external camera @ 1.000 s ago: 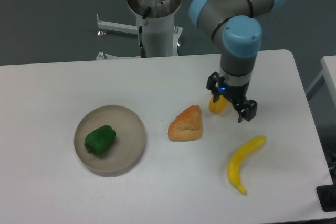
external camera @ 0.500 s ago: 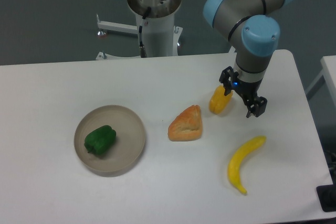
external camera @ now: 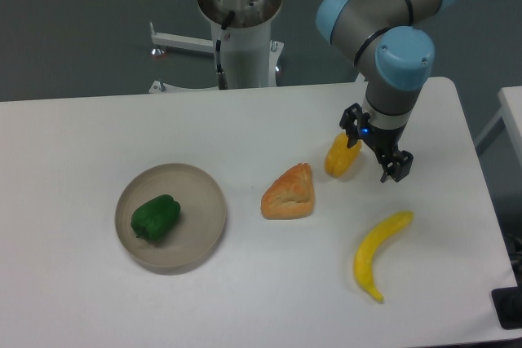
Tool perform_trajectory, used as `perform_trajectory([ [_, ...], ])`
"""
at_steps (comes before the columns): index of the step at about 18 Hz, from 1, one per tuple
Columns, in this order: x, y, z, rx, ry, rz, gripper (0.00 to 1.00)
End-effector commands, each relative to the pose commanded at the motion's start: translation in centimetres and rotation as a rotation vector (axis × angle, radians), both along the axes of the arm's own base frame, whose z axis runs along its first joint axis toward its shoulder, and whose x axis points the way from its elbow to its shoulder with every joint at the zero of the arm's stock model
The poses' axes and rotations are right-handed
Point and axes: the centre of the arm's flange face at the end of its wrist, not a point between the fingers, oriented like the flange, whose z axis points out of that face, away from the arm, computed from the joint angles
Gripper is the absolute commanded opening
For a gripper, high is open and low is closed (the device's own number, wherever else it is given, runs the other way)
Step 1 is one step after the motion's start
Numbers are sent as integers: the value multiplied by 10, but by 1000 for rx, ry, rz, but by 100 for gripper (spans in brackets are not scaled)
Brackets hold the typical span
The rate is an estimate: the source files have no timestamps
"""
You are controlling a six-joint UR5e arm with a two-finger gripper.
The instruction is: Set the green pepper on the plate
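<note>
1. The green pepper (external camera: pixel 155 218) lies inside the plate (external camera: pixel 205 193), left of centre, so the task looks done.
2. The tool (external camera: pixel 374 151) hangs with its jaws wide and empty, just right of the yellow pepper (external camera: pixel 339 159), well apart from the plate.
3. Over the last second the tool has shifted right, off the yellow pepper; since half a second ago it has barely moved.
4. The bench (external camera: pixel 81 136) items have not moved.
</note>
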Motion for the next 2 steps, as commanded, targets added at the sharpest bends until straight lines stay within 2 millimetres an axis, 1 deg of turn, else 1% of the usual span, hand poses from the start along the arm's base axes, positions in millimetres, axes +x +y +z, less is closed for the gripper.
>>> perform_trajectory([
  [2, 0, 0, -1, -1, -1, 0, 100],
])
